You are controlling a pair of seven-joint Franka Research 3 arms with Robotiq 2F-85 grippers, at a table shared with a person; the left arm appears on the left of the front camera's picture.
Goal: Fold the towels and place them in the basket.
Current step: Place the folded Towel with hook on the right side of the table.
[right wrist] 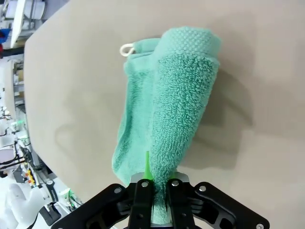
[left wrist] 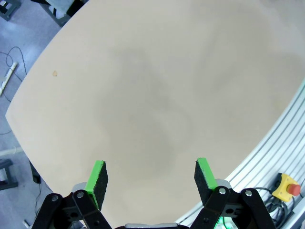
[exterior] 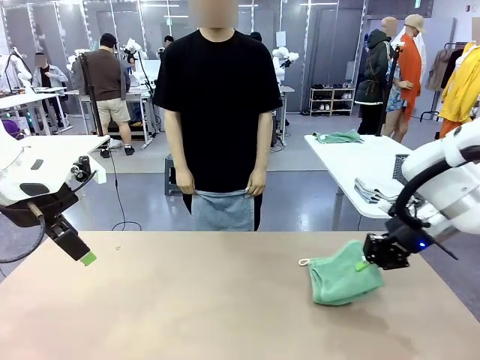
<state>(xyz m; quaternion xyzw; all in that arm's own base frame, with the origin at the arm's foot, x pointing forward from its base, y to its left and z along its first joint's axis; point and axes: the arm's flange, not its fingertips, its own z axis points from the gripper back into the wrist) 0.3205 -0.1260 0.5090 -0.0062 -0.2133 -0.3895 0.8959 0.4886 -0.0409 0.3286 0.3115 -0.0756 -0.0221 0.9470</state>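
My right gripper (exterior: 369, 262) is clenched on one end of the mint green towel (exterior: 343, 271), over the right part of the table (exterior: 187, 300), nearer its near edge than its far one. The towel is folded into a thick bundle. Its long axis runs across the table's width, from my fingers toward the table's middle, and the white corner loop (exterior: 304, 262) sticks out at the end away from me.

The right wrist view looks straight down that axis. The towel (right wrist: 176, 95) stretches away from my right gripper (right wrist: 157, 176), narrow at the pinched end and widening toward the rolled fold and the loop (right wrist: 127, 49) at the far end. The layers of terry show there; from the front they read as one lump. A shadow lies on the table beside the towel, but I cannot tell how much of it rests on the top.

My left gripper (exterior: 84, 257) hangs over the table's left edge, jaws spread wide and gripping nothing. Its wrist view shows the left gripper (left wrist: 150, 164) above bare table (left wrist: 167, 71).

Beyond the table's far edge a person (exterior: 217, 97) holds a pale blue-grey towel (exterior: 221, 210) at the waist. Its lower part is cut off by that edge.
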